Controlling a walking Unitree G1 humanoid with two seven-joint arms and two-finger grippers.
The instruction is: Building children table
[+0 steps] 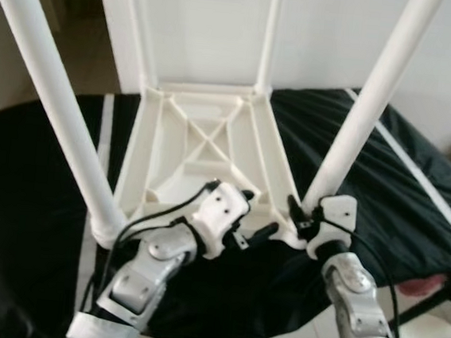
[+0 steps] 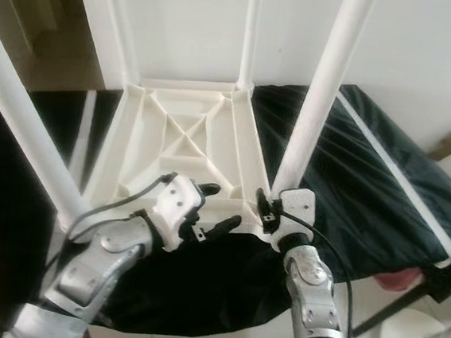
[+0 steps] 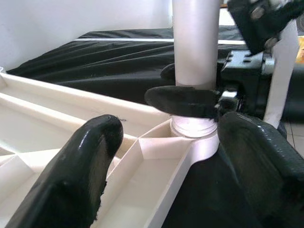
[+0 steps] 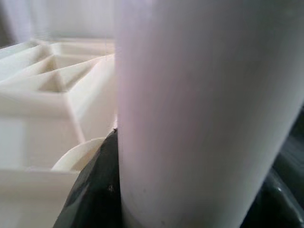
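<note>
Four white legs stand up from the upturned table top (image 1: 204, 147), lying on black cloth (image 1: 31, 198). The right tool (image 1: 305, 217) is clamped around the near right leg (image 1: 367, 111), probably seating it in its corner socket; beside it, the left tool (image 1: 256, 220) gapes, holding nothing.

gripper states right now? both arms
Left gripper: open, fingers spread over the tabletop corner, holding nothing.
Right gripper: shut on the table leg, just above its socket.
</note>
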